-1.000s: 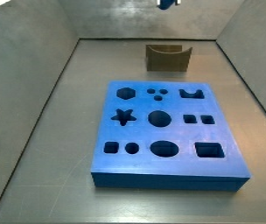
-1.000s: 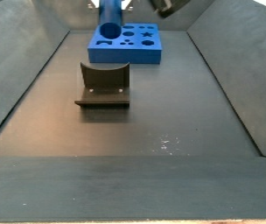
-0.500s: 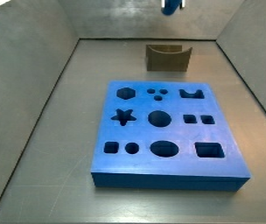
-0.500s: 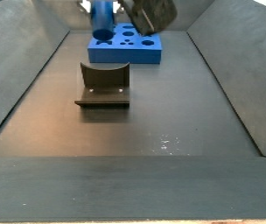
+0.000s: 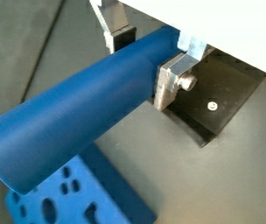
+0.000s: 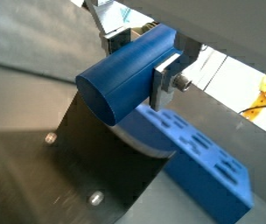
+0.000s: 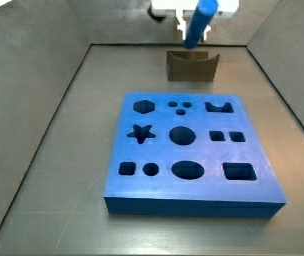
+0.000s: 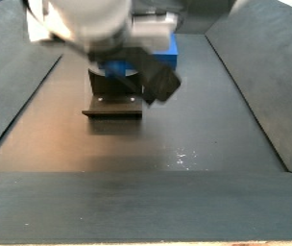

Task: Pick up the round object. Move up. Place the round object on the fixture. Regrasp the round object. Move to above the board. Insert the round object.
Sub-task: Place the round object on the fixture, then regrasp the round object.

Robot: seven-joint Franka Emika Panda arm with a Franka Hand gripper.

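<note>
**Peg clamped in the claw above the fixture**

The claw [image 5: 147, 54] is clenched on the round object [image 5: 83, 109]: in both wrist views a silver finger [image 6: 168, 72] presses flat against each side of the blue cylinder near one end, and most of its length juts free beyond the pads. The free flat end [image 6: 101, 94] faces the camera in a wrist view.

In a side view the round object [image 7: 200, 22] hangs at the 12 o'clock edge of the scene, its long axis close to upright with a slight lean, lower end pointing down toward the fixture [image 7: 191, 65]. The peg's lower end is just above the fixture's top in that view; it does not touch the notch.

The fixture sits on the table [image 7: 61, 160] just beyond the 12 o'clock side of the board [image 7: 188, 150], apart from it. In the opposite side view the arm's blurred bulk covers much of the fixture [image 8: 112, 104], with a patch of blue showing at its top.
</note>
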